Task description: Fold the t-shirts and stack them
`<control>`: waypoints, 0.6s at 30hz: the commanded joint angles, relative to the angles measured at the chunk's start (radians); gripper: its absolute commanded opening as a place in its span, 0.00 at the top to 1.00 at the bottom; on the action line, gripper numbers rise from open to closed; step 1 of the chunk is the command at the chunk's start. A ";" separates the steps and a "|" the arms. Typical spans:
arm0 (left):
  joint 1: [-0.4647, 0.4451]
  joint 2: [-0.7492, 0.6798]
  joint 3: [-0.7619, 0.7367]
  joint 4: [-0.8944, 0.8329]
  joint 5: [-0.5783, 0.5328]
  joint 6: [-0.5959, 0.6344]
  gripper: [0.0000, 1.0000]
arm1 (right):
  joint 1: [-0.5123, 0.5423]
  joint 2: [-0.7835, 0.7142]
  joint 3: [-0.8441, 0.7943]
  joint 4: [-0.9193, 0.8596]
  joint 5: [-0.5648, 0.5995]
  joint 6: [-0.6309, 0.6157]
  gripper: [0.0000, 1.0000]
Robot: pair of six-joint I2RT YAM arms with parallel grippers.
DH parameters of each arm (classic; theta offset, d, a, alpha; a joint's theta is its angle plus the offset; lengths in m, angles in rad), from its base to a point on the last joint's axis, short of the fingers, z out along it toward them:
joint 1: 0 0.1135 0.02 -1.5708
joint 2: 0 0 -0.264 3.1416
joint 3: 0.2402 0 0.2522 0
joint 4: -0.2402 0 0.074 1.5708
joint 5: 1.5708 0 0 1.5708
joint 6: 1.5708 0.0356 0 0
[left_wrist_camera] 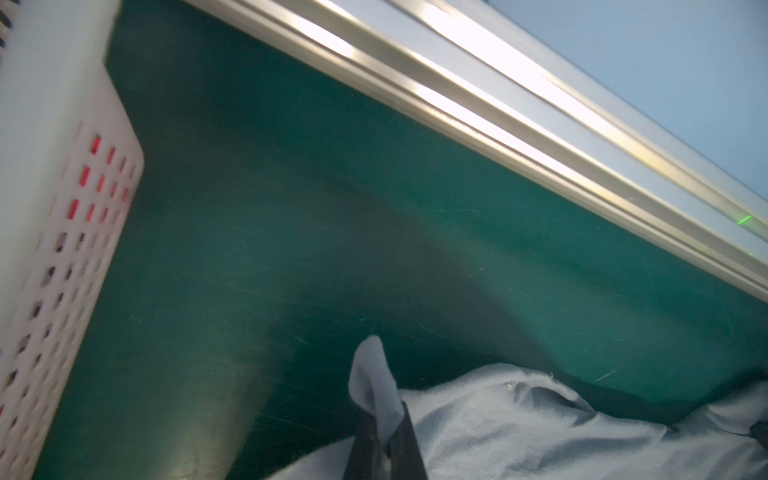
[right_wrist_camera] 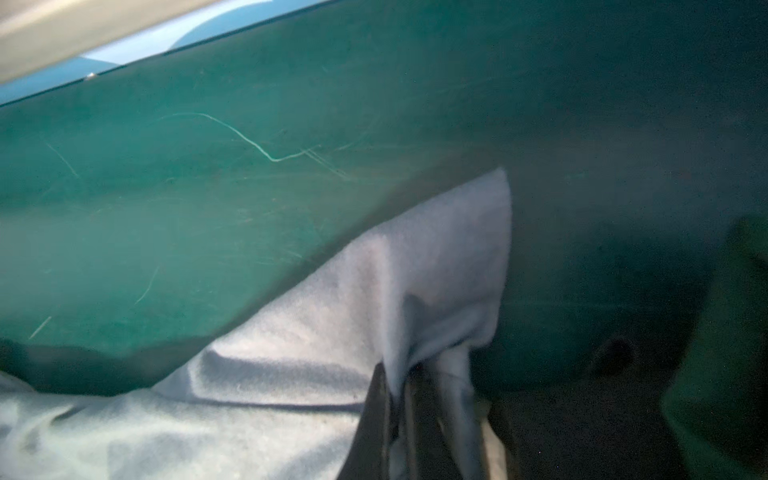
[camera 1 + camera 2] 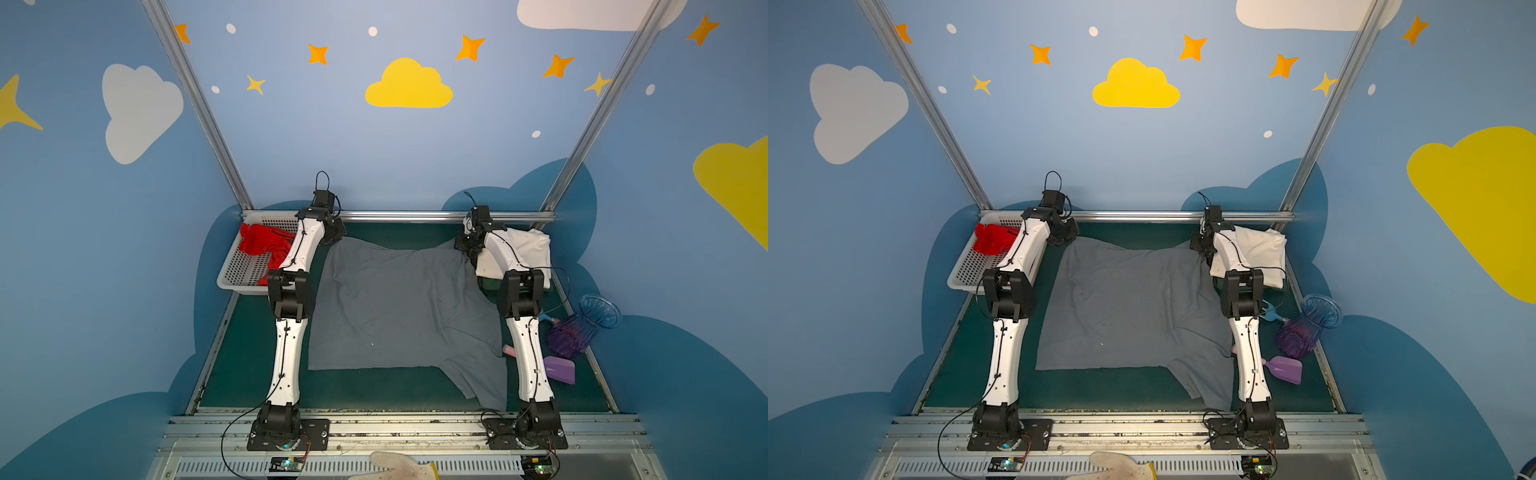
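Note:
A slate grey t-shirt (image 3: 399, 307) (image 3: 1129, 307) lies spread over the middle of the green table in both top views. My left gripper (image 3: 332, 239) (image 1: 384, 419) is at its far left corner, shut on a tuft of the grey cloth (image 1: 374, 382). At the far right corner my right gripper (image 3: 463, 247) (image 2: 399, 374) is shut on a fold of the same grey cloth (image 2: 449, 266). A folded cream-white t-shirt (image 3: 532, 249) (image 3: 1262, 249) lies at the far right, partly under the right arm. The red t-shirt (image 3: 264, 243) (image 3: 992, 239) is bunched in the basket.
The white perforated basket (image 3: 241, 274) (image 1: 54, 208) stands at the far left, close to my left gripper. An aluminium rail (image 3: 415, 216) runs along the back edge. A purple-blue vase (image 3: 582, 328) and a purple scoop (image 3: 561, 370) lie right of the right arm.

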 commanded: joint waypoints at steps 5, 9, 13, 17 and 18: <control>0.006 -0.115 -0.094 -0.031 -0.005 0.008 0.96 | -0.034 -0.230 -0.223 0.141 0.005 -0.023 1.00; 0.007 -0.193 -0.244 0.032 -0.020 0.015 0.96 | -0.045 -0.347 -0.398 0.255 -0.006 -0.014 1.00; 0.006 -0.268 -0.385 0.109 -0.041 0.006 0.96 | -0.045 -0.429 -0.510 0.326 -0.039 -0.016 1.00; 0.004 -0.330 -0.518 0.189 -0.047 -0.011 0.96 | -0.038 -0.480 -0.591 0.371 -0.056 -0.015 1.00; 0.005 -0.341 -0.549 0.206 -0.049 -0.014 0.96 | -0.037 -0.490 -0.614 0.380 -0.055 -0.015 1.00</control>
